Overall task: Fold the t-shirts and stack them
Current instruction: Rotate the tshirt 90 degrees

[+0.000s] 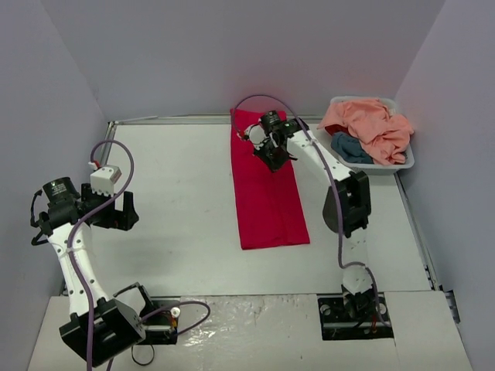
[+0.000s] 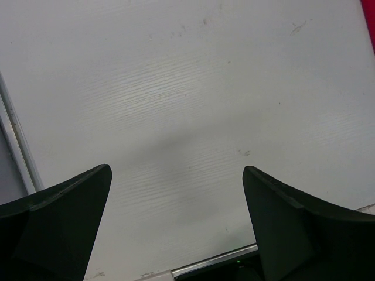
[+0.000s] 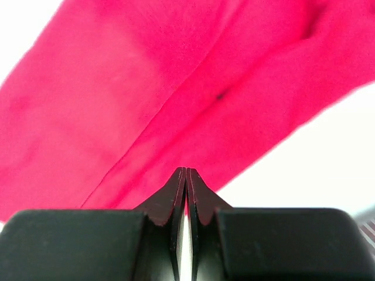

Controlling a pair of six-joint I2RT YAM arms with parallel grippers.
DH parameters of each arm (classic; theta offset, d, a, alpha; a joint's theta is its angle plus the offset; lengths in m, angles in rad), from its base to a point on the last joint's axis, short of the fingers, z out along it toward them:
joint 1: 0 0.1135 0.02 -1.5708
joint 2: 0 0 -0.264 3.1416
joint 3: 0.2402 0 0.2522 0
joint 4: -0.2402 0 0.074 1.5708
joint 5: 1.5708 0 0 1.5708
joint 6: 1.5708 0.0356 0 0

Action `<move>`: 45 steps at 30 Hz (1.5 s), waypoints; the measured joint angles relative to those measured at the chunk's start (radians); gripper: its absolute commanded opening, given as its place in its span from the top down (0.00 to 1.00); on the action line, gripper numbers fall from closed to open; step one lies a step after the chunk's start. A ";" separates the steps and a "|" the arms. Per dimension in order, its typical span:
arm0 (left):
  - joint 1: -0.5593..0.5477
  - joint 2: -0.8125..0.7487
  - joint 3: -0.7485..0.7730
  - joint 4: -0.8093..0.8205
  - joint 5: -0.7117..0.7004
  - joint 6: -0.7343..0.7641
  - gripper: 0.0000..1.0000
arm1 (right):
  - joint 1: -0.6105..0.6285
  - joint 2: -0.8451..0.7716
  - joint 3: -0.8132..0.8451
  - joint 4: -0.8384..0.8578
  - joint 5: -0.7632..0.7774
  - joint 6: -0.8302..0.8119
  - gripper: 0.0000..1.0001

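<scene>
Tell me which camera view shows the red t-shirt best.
Top external: almost the whole red t-shirt shows there, folded into a long strip. The right wrist view gives only a close patch of its folds. The left wrist view shows just a red sliver at its upper right corner.

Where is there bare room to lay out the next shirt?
Widest bare patch: between the left claw and the red shirt. A narrower strip lies in front of that shirt's near hem. Crowded: the far right, with the heaped basket and the right claw shut over the shirt.
</scene>
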 measured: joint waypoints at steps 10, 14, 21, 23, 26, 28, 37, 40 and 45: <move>-0.001 -0.055 0.005 -0.059 0.084 0.035 0.06 | -0.015 -0.647 -0.437 0.132 0.031 0.018 1.00; -0.048 -0.100 0.105 -0.081 0.088 0.027 0.06 | -0.082 -0.874 -0.676 0.222 0.056 0.066 0.99; -0.299 -0.056 0.304 -0.049 0.091 -0.019 0.06 | -0.176 -1.004 -0.974 0.268 -0.003 0.084 0.00; -0.378 -0.042 0.300 -0.032 0.077 -0.046 0.06 | -0.190 -1.026 -1.004 0.257 -0.020 0.080 0.00; -0.507 0.006 0.300 -0.009 0.040 -0.081 0.06 | -0.203 -1.078 -1.006 0.268 -0.031 0.073 0.00; -0.590 0.057 0.303 -0.001 0.010 -0.093 0.06 | -0.203 -1.105 -1.002 0.277 -0.032 0.064 0.00; -0.895 0.209 0.230 0.107 -0.230 -0.103 0.06 | -0.233 -0.979 -0.970 0.311 -0.097 0.043 0.08; -0.953 0.226 0.197 0.138 -0.292 -0.096 0.06 | -0.252 -0.961 -0.978 0.317 -0.135 0.043 0.00; -0.945 0.211 0.067 0.296 -0.404 -0.109 0.06 | -0.285 -0.962 -1.009 0.396 -0.143 0.072 0.00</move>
